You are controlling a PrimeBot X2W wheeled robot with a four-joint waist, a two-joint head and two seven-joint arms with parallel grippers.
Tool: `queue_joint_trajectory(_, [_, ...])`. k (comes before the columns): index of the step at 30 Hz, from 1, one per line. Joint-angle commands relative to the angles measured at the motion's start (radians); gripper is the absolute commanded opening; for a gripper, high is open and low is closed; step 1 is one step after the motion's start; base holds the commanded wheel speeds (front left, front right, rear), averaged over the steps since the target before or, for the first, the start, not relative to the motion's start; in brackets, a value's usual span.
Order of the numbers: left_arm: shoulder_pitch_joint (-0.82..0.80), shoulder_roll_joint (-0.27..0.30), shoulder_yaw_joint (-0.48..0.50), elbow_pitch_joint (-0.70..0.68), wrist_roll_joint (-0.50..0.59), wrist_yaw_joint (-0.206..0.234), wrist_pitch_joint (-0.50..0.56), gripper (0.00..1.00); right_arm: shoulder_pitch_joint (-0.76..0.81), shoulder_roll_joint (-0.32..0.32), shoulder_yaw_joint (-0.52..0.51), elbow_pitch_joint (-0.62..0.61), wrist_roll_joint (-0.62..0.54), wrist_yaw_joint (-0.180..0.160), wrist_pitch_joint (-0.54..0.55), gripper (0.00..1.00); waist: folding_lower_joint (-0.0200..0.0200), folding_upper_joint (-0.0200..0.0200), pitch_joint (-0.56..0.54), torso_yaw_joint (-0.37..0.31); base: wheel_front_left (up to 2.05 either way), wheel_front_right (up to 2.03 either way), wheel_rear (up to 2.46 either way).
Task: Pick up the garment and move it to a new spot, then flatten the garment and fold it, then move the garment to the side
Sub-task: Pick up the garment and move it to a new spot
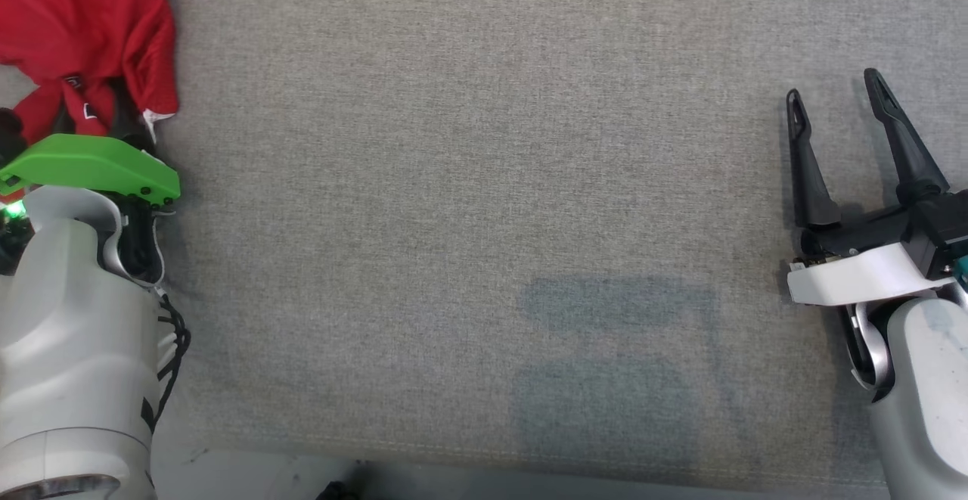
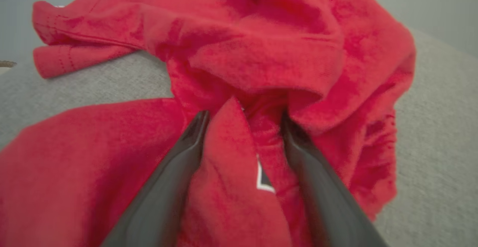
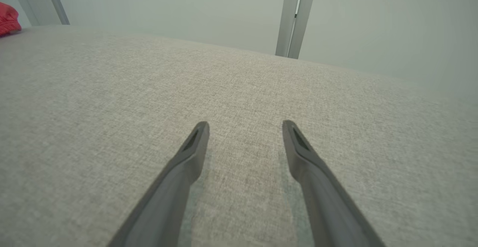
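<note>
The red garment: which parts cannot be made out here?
Head view: the garment is cut off by top and left edges; the green wrist cover hides its near part.
Left wrist view: the left pincer has its tips lost among folds; near cloth is blurred.
Right wrist view: a red scrap, cut by the left edge.

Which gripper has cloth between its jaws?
The left gripper: its jaws straddle a fold of the red garment; the right gripper frames only grey tabletop.
</note>
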Motion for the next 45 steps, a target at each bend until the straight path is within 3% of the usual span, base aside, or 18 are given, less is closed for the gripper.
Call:
queue_joint_trajectory(1, [0.005, -0.012, -0.006, 0.038, -0.009, -0.003, 0.016, 0.0, 0.006, 0.001, -0.004, 0.012, 0.001, -0.002, 0.002, 1.0, -0.0001, 0.0107, 0.01, -0.021, 0.0, 0.0, 0.0])
queue_joint_trajectory(7, [0.006, -0.022, -0.054, 0.036, -0.017, -0.005, -0.008, 0.0, 0.013, 0.026, -0.003, 0.026, 0.005, -0.002, 0.002, 1.0, -0.0001, 0.0107, -0.039, -0.022, 0.0, 0.0, 0.0])
queue_joint_trajectory(20, [0.192, -0.036, -0.295, -0.34, -0.059, -0.004, -0.02, 0.0, 0.116, 0.126, 0.032, 0.104, 0.027, -0.002, 0.001, 1.0, -0.0001, 0.0107, -0.305, -0.024, 0.0, 0.0, 0.0])
queue_joint_trajectory(26, [0.274, -0.049, -0.456, -0.526, -0.105, -0.004, 0.051, 0.0, 0.154, 0.149, 0.03, 0.118, 0.037, -0.002, 0.001, 1.0, -0.0001, 0.0107, -0.39, -0.049, 0.0, 0.0, 0.0])
queue_joint_trajectory(36, [0.377, -0.093, -0.619, -0.822, -0.199, -0.001, 0.198, 0.0, 0.155, 0.162, 0.027, 0.115, 0.05, -0.002, 0.001, 1.0, -0.0001, 0.0107, -0.419, -0.119, 0.0, 0.0, 0.0])
queue_joint_trajectory(41, [0.422, -0.11, -0.679, -0.93, -0.279, 0.029, 0.261, 0.0, 0.147, 0.164, 0.024, 0.112, 0.066, -0.002, 0.001, 1.0, -0.0001, 0.0107, -0.402, -0.178, 0.0, 0.0, 0.0])
queue_joint_trajectory(45, [0.44, -0.11, -0.681, -0.92, -0.298, 0.076, 0.263, 0.0, 0.136, 0.164, 0.029, 0.107, 0.084, -0.002, 0.001, 1.0, -0.0001, 0.0107, -0.386, -0.229, 0.0, 0.0, 0.0])
